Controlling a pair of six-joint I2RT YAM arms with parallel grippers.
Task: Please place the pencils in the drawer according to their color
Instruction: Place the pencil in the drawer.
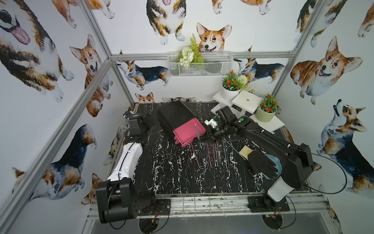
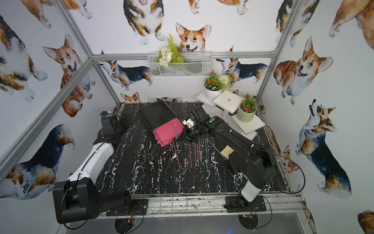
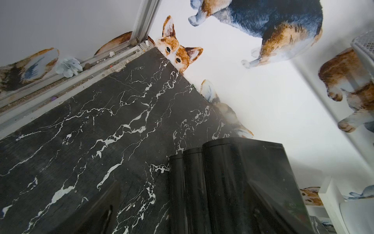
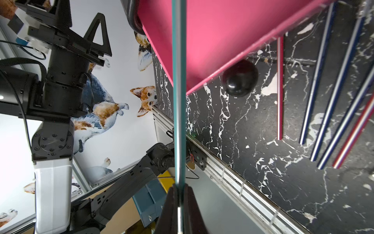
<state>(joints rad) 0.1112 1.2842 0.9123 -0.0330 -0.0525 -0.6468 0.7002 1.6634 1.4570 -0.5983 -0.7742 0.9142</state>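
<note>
Held pencil: the teal pencil (image 4: 179, 101) sits above the open drawer (image 1: 185, 132), its far end over the pink tray floor.
Right claw: the right claw (image 4: 179, 192) is pressed together on the pencil's near end, beside the tray's front corner.
Why so: judged, an end grip leaves the long shaft free to drop lengthwise into the tray.
Drawer: the top tray is pulled out of the black cabinet (image 1: 172, 115), which sits askew on the surface (image 1: 162, 172). Its round knob (image 4: 239, 78) faces the pile.
Tray content: no other pencil shows in it.
Loose pencils: pink, teal and dark ones (image 4: 280, 91) lie roughly parallel on the surface just in front of the drawer, within short reach of the right arm.
Left claw: the left claw (image 4: 81, 16) is spread wide and empty, near the cabinet's far side; judged, parked.
Hidden: the lower drawer fronts are mostly covered by the open tray, so I cannot tell if they are shut.
Hidden: the tops of several loose pencils run under the right claw.
Unclear: whether the held pencil's tip touches the tray.
Unclear: glare stripes the dark pencils in the right wrist view, so their colour is uncertain.
</note>
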